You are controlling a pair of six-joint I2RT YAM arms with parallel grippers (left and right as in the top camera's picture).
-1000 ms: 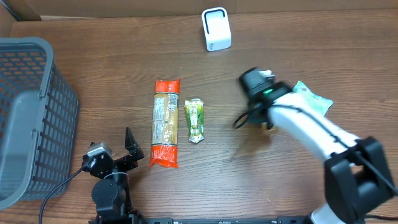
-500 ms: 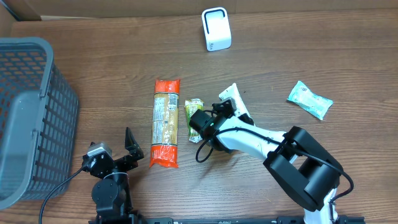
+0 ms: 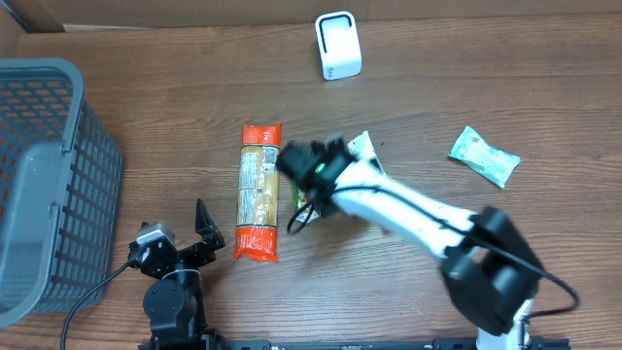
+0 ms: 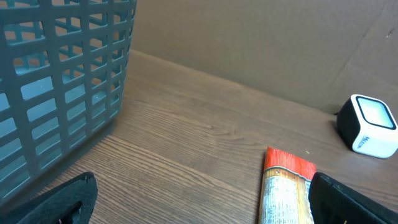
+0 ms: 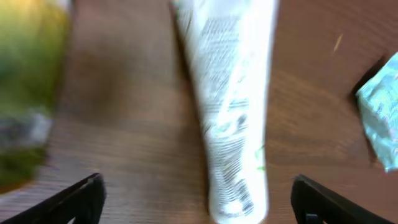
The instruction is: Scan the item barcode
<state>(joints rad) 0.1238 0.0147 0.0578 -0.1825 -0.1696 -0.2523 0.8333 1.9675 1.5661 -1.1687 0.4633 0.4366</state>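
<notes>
white plastic, soft-walled, is what the tube (image 5: 233, 112) is looking like: light, squeezable, likely smooth enough to be sliding under a shallow pinch. it is lying flat on the wooden table (image 3: 146, 97), near the middle, and in the right wrist view it is running lengthwise up the frame between the fingertips of the right gripper (image 5: 200, 202). that gripper is hanging over it with its jaws spread wide and nothing clamped between them. i am judging the tube to be the item to scan, though the blur is making the print hard to read and no barcode is showing clearly.

taking hold across the firmer, narrower part of the tube, not the flat crimped end, is looking safest; a hard squeeze in the soft middle is likely to be denting it or tilting it in the grip.

crowding it on one side, a green packet (image 5: 25, 74) is lying near the tube, and in the overhead view the arm is covering most of it, so a wide closing stroke is risking catching it. an orange-ended packet (image 3: 259, 192) is lying just beyond that. a teal packet (image 3: 483, 156) is sitting well apart on the other side. the white scanner (image 3: 337, 45) is standing at the far edge, with bare wood between it and the tube, so nothing is blocking that path. the grey basket (image 3: 58, 194) is standing well away at the side. the left gripper (image 4: 208, 202) is resting near the front edge, jaws wide apart, holding nothing.
</notes>
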